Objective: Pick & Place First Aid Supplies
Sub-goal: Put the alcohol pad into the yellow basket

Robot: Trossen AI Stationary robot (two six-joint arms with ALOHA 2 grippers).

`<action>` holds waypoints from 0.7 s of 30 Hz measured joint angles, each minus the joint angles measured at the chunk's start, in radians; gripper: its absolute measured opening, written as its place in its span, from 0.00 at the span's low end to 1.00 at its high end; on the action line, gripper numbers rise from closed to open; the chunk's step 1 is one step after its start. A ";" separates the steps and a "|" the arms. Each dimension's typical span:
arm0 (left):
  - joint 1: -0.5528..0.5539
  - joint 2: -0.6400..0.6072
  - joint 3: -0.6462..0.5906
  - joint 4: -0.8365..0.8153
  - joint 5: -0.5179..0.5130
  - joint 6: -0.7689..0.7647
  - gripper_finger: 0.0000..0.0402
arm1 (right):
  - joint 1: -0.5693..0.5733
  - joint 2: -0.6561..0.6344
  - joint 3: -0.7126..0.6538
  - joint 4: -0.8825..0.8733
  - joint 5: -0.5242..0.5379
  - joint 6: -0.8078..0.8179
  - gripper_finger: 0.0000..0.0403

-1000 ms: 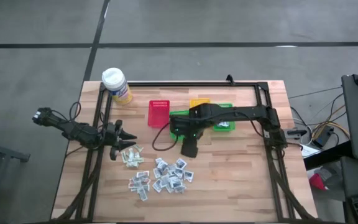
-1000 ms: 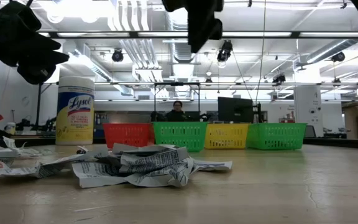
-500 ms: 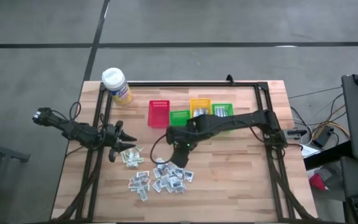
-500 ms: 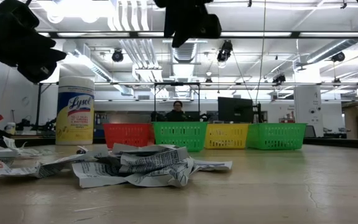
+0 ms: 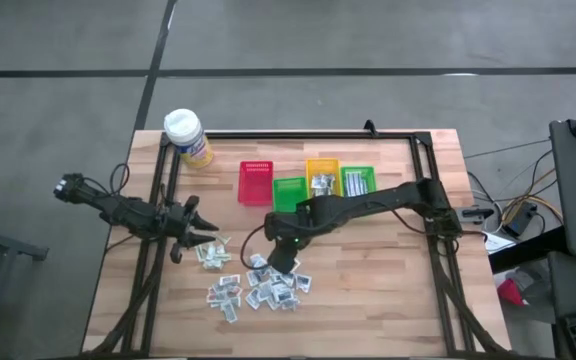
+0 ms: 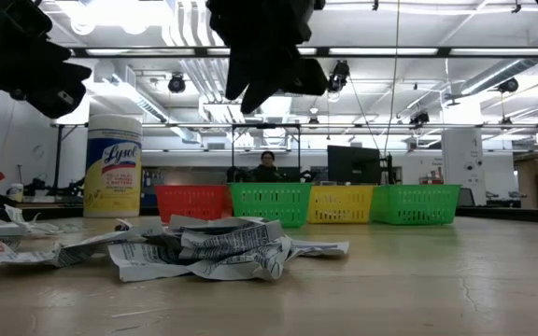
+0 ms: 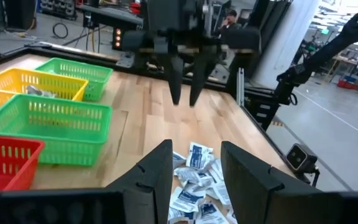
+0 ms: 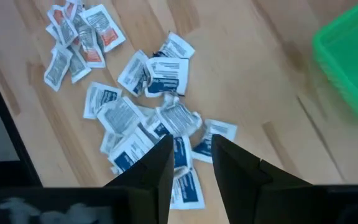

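The first aid supplies are small flat packets strewn in a loose pile on the wooden table, with a smaller cluster to its left. The right wrist view looks down on the pile. My right gripper hangs over the pile's far edge, pointing steeply down, open, with nothing between its fingers. The left wrist view shows it above the packets. My left gripper waits open at the table's left, pointing level toward the pile.
Four small bins stand in a row behind the pile: red, green, yellow, green. The yellow bin and the right-hand green bin hold a few packets. A yellow wipes canister stands at the far left corner. A black frame runs along the table's edges.
My right gripper has come from over the bins toward the table's near edge and somewhat left, sinking toward the pile of packets and rolling about its own axis. The packets have not moved.
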State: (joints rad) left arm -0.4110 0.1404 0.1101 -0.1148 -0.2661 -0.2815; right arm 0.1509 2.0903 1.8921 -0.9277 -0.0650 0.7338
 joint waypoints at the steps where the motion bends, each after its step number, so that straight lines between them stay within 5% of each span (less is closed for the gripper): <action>1: 0.000 -0.004 0.000 0.001 0.000 0.003 0.33 | 0.000 0.000 -0.014 0.020 -0.010 0.000 0.26; 21: 0.000 -0.013 0.000 -0.021 0.023 0.014 0.33 | 0.004 0.004 -0.197 0.219 -0.077 -0.010 0.26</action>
State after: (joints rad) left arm -0.4110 0.1272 0.1101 -0.1358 -0.2429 -0.2680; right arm 0.1551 2.0944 1.6948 -0.7085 -0.1420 0.7241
